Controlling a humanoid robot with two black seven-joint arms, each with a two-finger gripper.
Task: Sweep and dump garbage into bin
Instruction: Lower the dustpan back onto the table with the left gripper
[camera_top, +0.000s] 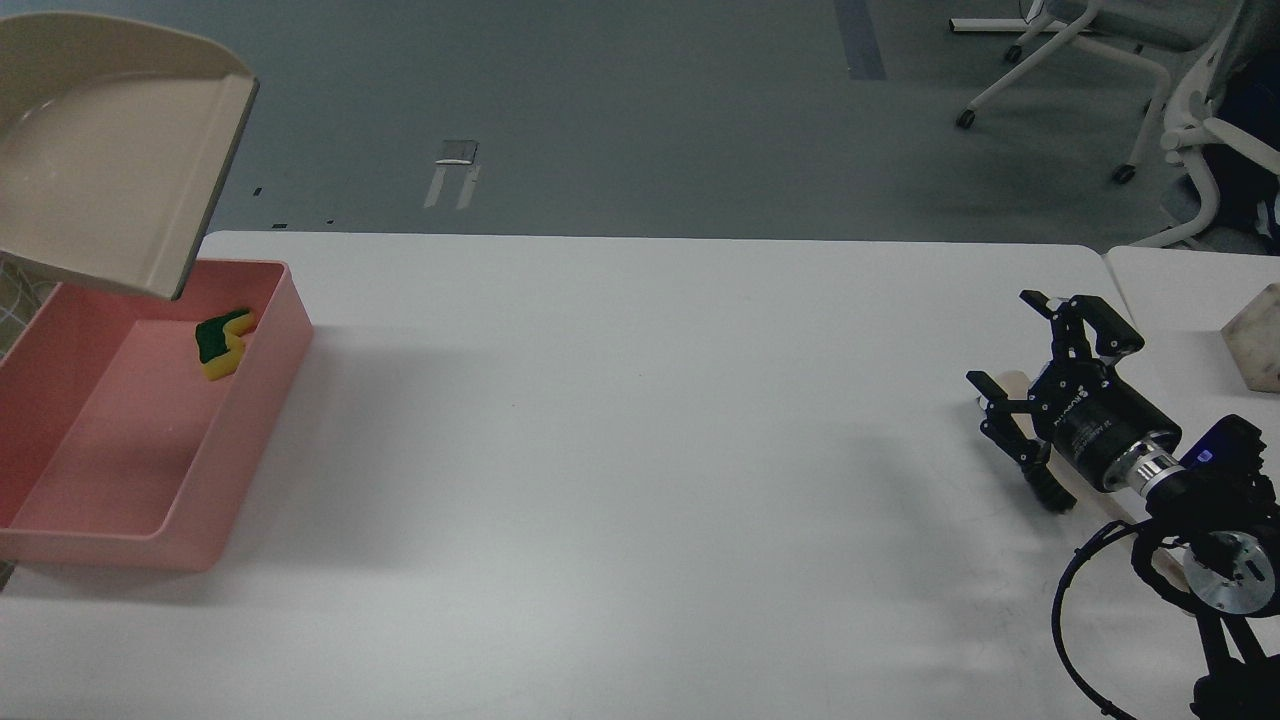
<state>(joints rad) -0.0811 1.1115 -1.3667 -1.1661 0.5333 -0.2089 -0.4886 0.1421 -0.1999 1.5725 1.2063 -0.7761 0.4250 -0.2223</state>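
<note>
The yellow piece of garbage (224, 345), spongy with a dark green face, lies inside the bin (60, 470), up against the far right corner of the bin's floor. The second scrap, the off-white stick, cannot be made out anywhere inside the bin. The bin is a shallow pink tub sitting at the left end of the white bench (620, 430), its far wall close to the bench's far edge and its near wall well back from the near edge.

Above the bin's far left part hangs the beige dustpan (110, 160), held about level so that its open lip points right; the lip's lower corner overlaps the bin's far rim in this view, just beside the yellow piece. The left arm is out of the picture, so whatever carries the dustpan is not visible.

The right gripper (1008, 345) is low over the bench near the right end, its jaws spread wide apart and pointing left. A pale rounded object (1010, 380) lies between or just behind the fingers; it may be a handle end, but whether the fingers touch it is unclear.

Between the bin and the right gripper the bench surface is bare and wide. A seam divides this bench from a second one (1190, 290) at the far right, where a beige block (1255, 340) sits at the frame's edge. Office chairs (1090, 50) stand on the grey floor beyond.
</note>
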